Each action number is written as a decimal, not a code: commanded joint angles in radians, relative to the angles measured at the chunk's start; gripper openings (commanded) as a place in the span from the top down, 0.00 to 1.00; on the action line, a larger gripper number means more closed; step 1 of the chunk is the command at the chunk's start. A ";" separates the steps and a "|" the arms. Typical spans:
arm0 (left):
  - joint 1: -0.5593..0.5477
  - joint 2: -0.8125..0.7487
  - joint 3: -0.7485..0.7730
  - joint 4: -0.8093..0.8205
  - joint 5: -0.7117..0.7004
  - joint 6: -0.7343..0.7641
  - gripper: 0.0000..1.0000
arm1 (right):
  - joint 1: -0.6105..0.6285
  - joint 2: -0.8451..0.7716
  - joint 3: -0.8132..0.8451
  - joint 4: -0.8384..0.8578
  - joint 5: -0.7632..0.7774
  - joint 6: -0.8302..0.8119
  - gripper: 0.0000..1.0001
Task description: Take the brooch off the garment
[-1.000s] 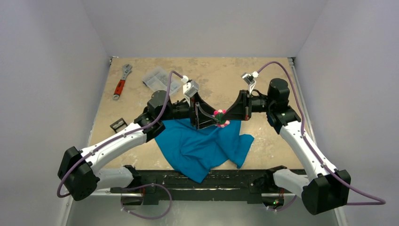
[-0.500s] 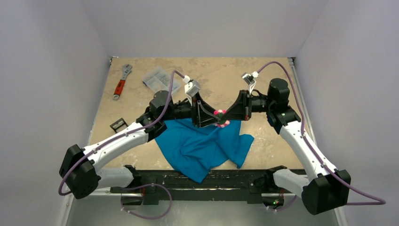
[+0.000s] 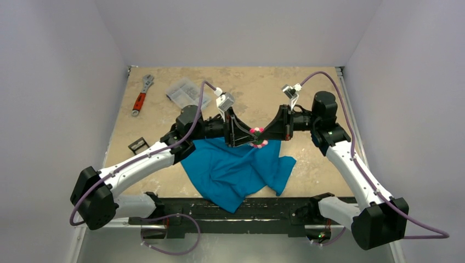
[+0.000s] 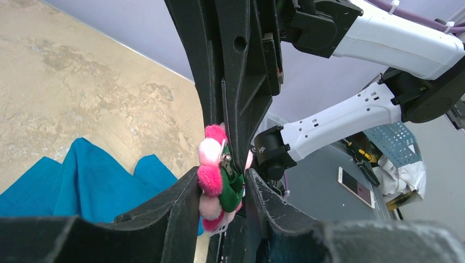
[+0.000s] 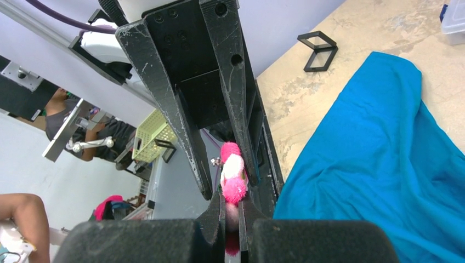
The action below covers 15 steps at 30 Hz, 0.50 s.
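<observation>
The garment (image 3: 236, 170) lies crumpled on the table (image 3: 257, 87), from the middle of the near edge up toward the centre, with one flap pointing at the near edge.

Your two grippers meet tip to tip above the garment's far edge, the left gripper (image 4: 222, 192) reaching in from the left side and the right gripper (image 5: 233, 205) from the right.

A clear plastic packet (image 3: 185, 92) sits toward the far left corner. A wrench (image 3: 141, 96) with a red handle lies just to its left, close to the left edge. A small black square frame (image 3: 137, 146) rests by the left edge, about halfway down, near your left arm.

The brooch (image 4: 211, 178) is up in the air between the two grippers, apart from the cloth below it. Your right gripper is closed tight on it, with the pink petals squeezed between its fingers. Your left gripper's jaws are narrowed around the same brooch. One finger (image 4: 181, 205) touches the petals and the other sits just beside the green part. You cannot tell from these views whether that side is truly clamping.
</observation>
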State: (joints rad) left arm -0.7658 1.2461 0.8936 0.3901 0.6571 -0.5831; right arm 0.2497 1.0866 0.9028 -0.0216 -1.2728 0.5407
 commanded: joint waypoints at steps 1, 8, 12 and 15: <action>0.024 0.011 0.022 0.054 -0.010 -0.036 0.68 | 0.000 -0.016 0.028 -0.015 -0.012 -0.039 1.00; 0.043 0.022 0.024 0.078 0.007 -0.065 0.68 | 0.000 -0.012 0.035 -0.049 -0.010 -0.076 1.00; 0.043 0.029 0.024 0.094 0.033 -0.062 0.66 | 0.000 -0.010 0.038 -0.044 -0.012 -0.075 1.00; 0.043 0.023 0.018 0.110 0.042 -0.063 0.66 | -0.001 -0.007 0.038 -0.040 -0.015 -0.073 1.00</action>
State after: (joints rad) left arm -0.7334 1.2728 0.8936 0.4309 0.6888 -0.6369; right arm 0.2481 1.0866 0.9028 -0.0601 -1.2625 0.4850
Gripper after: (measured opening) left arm 0.340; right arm 0.042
